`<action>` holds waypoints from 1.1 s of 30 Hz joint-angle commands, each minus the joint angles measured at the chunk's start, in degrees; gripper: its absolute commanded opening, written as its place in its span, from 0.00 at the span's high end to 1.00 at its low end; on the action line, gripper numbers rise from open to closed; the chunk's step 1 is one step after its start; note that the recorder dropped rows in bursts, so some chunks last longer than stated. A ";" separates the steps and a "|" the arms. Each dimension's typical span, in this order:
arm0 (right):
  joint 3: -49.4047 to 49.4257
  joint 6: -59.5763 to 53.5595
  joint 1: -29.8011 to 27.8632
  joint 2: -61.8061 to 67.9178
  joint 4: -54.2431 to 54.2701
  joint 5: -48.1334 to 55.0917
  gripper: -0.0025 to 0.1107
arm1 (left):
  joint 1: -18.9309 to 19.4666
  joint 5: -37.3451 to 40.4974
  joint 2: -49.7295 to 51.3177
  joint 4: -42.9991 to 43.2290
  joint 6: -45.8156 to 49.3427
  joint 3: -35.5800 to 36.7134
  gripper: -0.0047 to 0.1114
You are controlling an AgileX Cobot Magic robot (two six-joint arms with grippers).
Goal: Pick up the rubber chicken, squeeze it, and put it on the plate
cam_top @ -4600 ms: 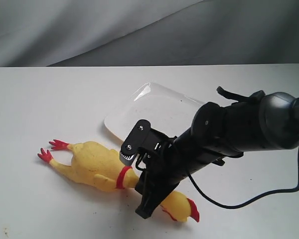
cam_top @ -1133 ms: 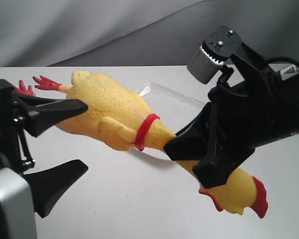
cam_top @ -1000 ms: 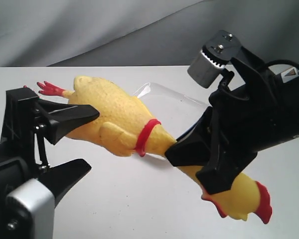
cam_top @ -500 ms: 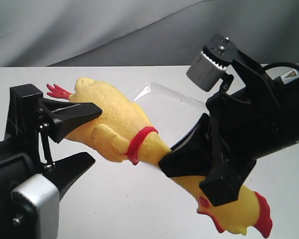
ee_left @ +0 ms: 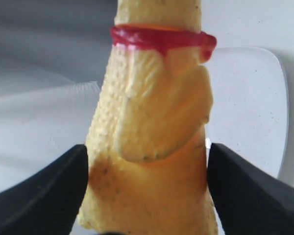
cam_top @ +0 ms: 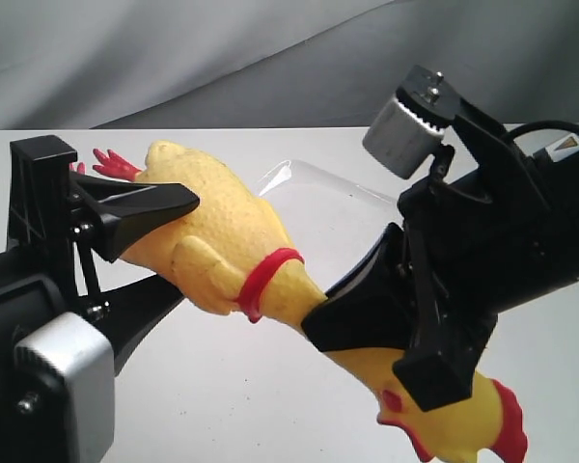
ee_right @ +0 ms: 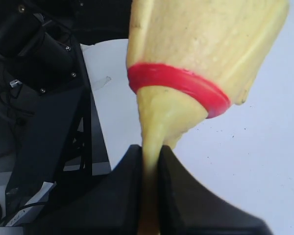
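Note:
The rubber chicken (cam_top: 222, 231) hangs in the air, slanting from its red feet (cam_top: 111, 159) at the upper left down to its red-combed head (cam_top: 463, 424) at the lower right. My right gripper (cam_top: 372, 352) is shut on its thin neck just past the red band; in the right wrist view the neck (ee_right: 149, 161) is pinched flat between the jaws. My left gripper (cam_top: 179, 246) is open with one finger on each side of the fat body (ee_left: 152, 112), right against it. The white plate (cam_top: 338, 207) lies on the table behind and below the chicken.
The white table (cam_top: 232, 386) runs under both arms, with a grey cloth backdrop (cam_top: 174, 58) behind it. The left arm's body (ee_right: 39, 98) fills one side of the right wrist view. The plate's rim (ee_left: 279, 98) shows beyond the chicken in the left wrist view.
The chicken was lifted off the table by its neck. In the last second my left gripper moved in around the body and its fingers drew closer; the head end sank a little.

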 commanded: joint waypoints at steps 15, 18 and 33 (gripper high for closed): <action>-0.05 -2.01 -0.01 -0.26 1.99 1.01 0.98 | -0.23 1.86 6.06 -0.12 -0.77 -0.53 0.96; -0.05 -2.01 -0.01 -0.26 1.63 0.78 0.98 | -0.23 2.77 6.06 -0.12 -0.77 -0.53 0.94; -0.05 -2.01 -0.01 -0.26 1.38 0.55 0.98 | -0.23 5.00 5.83 -0.12 -1.59 -0.53 0.35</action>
